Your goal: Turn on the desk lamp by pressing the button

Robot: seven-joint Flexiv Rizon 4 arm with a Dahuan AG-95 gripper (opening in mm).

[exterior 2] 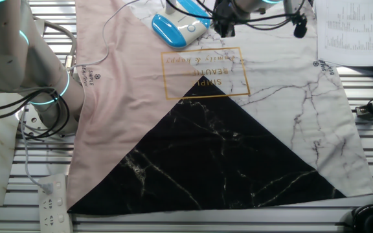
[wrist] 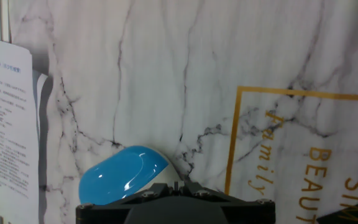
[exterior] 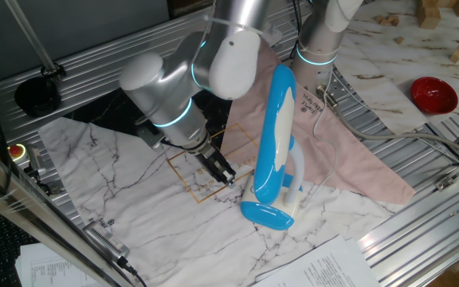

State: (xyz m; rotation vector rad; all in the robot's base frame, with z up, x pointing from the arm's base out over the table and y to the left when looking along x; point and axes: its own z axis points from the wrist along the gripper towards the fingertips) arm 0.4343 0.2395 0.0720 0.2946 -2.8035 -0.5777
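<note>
We saw 1 lamp [exterior: 274, 151], 1 red bowl [exterior: 434, 93] and 1 claw [exterior: 223, 171]. Only 1 fixed view showed the bowl. The claw was closed.

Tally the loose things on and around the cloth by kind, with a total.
Desk lamp: 1
Red bowl: 1
Printed paper sheets: 2 stacks
Power strip: 1
Total: 5, plus a black bowl and some wooden blocks
</note>
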